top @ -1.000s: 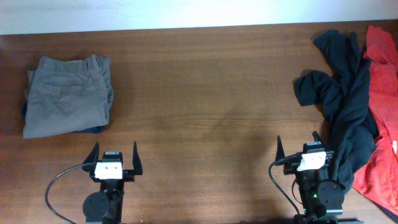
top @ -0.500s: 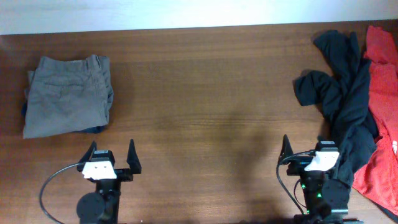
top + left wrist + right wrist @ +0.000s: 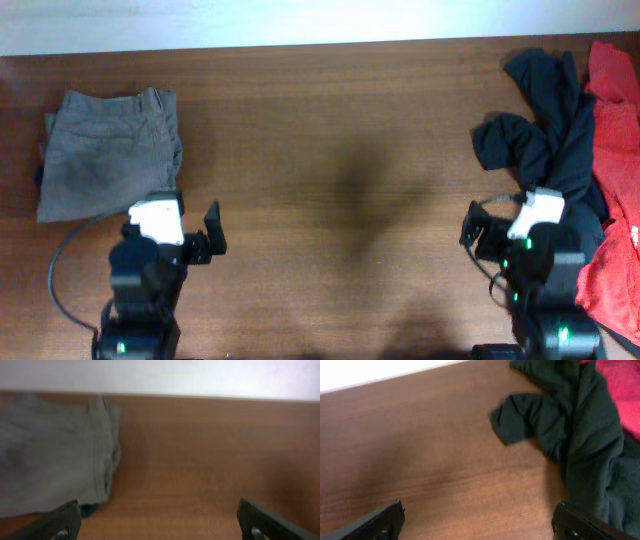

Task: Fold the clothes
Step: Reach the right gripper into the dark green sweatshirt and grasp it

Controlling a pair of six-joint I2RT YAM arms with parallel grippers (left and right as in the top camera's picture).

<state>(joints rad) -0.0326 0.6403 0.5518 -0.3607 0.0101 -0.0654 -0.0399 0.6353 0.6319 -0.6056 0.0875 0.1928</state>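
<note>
A crumpled black garment lies at the table's right side, partly over a red garment at the far right edge. Both also show in the right wrist view, the black garment ahead and to the right, the red garment in the top corner. My right gripper is open over bare wood, its right finger next to the black cloth. My left gripper is open too, holding nothing, just off the near right corner of folded grey trousers.
A dark blue cloth peeks out from under the grey trousers' near edge. The brown wooden table ends at a white wall along the back. A black cable trails from the left arm.
Both arms have come up and forward from the near edge. The left has closed in on the grey trousers, the right on the black garment. Both grippers stayed open.
</note>
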